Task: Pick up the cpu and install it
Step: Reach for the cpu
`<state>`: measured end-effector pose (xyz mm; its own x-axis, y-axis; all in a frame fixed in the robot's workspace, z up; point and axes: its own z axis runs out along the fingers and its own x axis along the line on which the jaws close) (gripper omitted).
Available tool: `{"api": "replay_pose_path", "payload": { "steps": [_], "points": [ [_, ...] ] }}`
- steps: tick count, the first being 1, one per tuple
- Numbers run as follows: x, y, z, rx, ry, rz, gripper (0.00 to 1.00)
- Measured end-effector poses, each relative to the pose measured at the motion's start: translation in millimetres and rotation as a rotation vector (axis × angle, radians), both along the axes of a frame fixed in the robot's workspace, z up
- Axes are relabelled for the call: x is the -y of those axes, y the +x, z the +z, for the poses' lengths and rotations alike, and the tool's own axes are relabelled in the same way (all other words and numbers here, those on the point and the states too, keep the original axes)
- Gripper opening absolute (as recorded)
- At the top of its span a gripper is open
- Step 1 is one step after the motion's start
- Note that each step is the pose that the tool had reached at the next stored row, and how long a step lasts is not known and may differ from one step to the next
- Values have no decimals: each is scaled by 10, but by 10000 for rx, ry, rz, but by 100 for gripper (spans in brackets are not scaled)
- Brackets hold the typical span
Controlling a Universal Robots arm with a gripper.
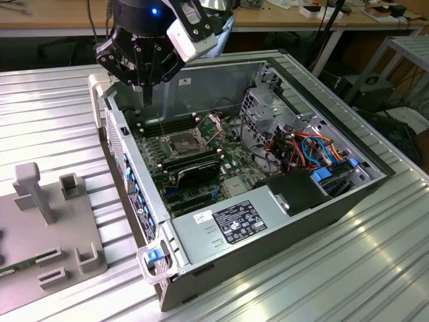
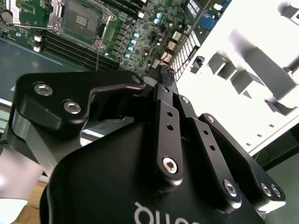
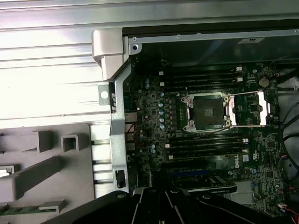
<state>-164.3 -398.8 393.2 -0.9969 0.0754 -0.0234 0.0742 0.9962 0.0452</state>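
The gripper [image 1: 146, 98] hangs above the open computer case [image 1: 134, 171]. In the exterior view it is toward 11 o'clock from the socket [image 1: 182, 143], over the case's corner near the rim. Its 2 fingers [image 2: 162, 100] look drawn together, with nothing I can make out between them.

Where the cpu lies I cannot tell. In the first wrist view the socket looks bare, with its metal frame [image 3: 250, 107] swung open beside it. I judge the work to be in the pick-up step, with the install not yet done. Seating a chip there calls for square alignment over the socket and a gentle, level descent, since the contacts look delicate.

The case rests on a ribbed metal table [image 1: 348, 268]. A grey fixture [image 1: 47, 221] sits at 8 o'clock of the case, and wooden workbenches [image 1: 60, 17] run across the room at 12 o'clock.
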Motion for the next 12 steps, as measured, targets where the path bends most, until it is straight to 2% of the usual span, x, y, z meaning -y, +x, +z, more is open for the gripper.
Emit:
{"api": "replay_pose_path", "payload": {
  "steps": [12],
  "points": [
    [0,-115,1,-1,-1,1,11]
  ]
}}
